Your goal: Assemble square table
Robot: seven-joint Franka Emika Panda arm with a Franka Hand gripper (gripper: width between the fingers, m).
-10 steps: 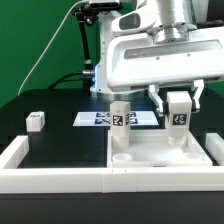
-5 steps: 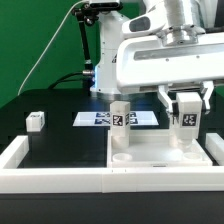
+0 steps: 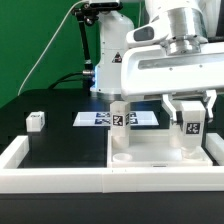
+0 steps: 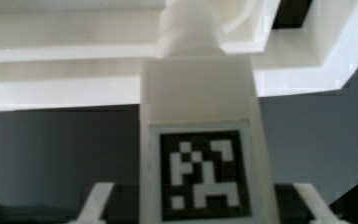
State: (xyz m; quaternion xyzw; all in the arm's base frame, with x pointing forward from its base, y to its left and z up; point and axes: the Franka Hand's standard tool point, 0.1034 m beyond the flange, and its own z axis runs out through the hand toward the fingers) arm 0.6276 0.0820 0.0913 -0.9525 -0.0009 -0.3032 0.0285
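Observation:
The white square table slab (image 3: 155, 150) lies at the exterior view's right inside the border wall. One white tagged leg (image 3: 120, 116) stands upright on its far-left corner. My gripper (image 3: 190, 112) is shut on a second tagged leg (image 3: 190, 126) and holds it upright over the slab's right side, its lower end at or just above the surface. In the wrist view this leg (image 4: 202, 120) fills the middle between my fingers (image 4: 101, 200), pointing at the slab (image 4: 69, 45). A third small leg (image 3: 37, 121) lies on the black table at the left.
The marker board (image 3: 92, 119) lies flat behind the slab. A long low white border wall (image 3: 55, 172) runs along the front and left. The arm's large white body hangs over the slab's right half.
My gripper with the held leg has moved toward the exterior view's right and come down closer to the slab. The standing leg and the loose leg have not moved.

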